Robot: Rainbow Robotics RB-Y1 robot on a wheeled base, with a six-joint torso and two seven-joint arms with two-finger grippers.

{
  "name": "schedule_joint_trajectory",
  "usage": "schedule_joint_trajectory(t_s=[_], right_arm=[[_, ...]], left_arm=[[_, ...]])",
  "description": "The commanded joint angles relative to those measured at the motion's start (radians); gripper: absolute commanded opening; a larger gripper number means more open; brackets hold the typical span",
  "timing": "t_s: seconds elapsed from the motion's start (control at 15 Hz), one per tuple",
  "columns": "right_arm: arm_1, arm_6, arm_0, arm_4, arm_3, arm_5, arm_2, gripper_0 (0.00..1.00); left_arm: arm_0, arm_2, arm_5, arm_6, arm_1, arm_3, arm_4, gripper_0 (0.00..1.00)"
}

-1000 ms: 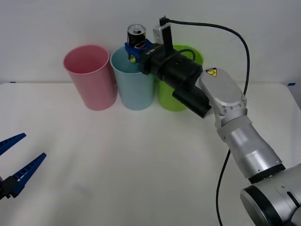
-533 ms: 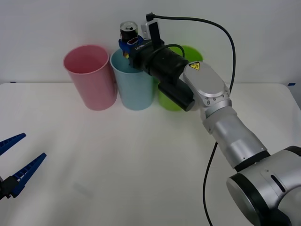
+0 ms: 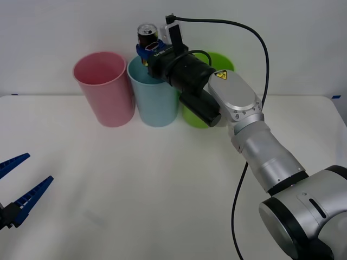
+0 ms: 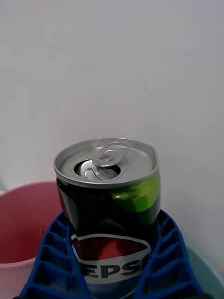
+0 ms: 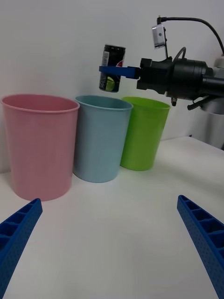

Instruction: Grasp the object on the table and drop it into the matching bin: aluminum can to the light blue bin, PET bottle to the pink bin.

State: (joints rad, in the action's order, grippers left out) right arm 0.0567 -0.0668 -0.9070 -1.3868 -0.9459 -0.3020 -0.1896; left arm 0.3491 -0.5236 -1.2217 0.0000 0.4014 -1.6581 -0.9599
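Note:
My right gripper (image 3: pixel 147 47) is shut on the aluminum can (image 3: pixel 146 36), a small dark can with a silver top, and holds it upright in the air above the light blue bin (image 3: pixel 155 100). Up close, the can (image 4: pixel 109 210) sits between the blue ribbed fingers (image 4: pixel 51 261), with the pink bin's rim (image 4: pixel 21 224) below and beside it. From the left wrist, the can (image 5: pixel 112 67) hangs above the light blue bin (image 5: pixel 101 138), and the pink bin (image 5: pixel 39 142) stands next to that. The pink bin (image 3: pixel 104 89) stands on the table (image 3: pixel 162 195). My left gripper (image 3: pixel 16 187) is open, low at the table's near left.
A lime green bin (image 3: pixel 203 103) stands beside the light blue bin, partly behind my right arm. A black cable (image 3: pixel 260 49) loops from the wrist camera over the arm. A white wall rises just behind the bins.
My right arm has carried the can leftward, from the light blue bin's green-bin side toward its pink-bin side. The left gripper has not moved.

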Motion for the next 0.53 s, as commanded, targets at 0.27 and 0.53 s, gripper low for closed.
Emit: schedule_joint_trajectory(t_s=[0.27,0.53], right_arm=[[0.005,0.013,0.002,0.005,-0.001,-0.008,0.001,1.0],[0.025,0.013,0.026,0.025,-0.028,-0.046,-0.001,1.0]], left_arm=[[0.0,0.0,0.0,0.0,0.0,0.0,0.0,1.0],[0.0,0.0,0.0,0.0,0.0,0.0,0.0,1.0]])
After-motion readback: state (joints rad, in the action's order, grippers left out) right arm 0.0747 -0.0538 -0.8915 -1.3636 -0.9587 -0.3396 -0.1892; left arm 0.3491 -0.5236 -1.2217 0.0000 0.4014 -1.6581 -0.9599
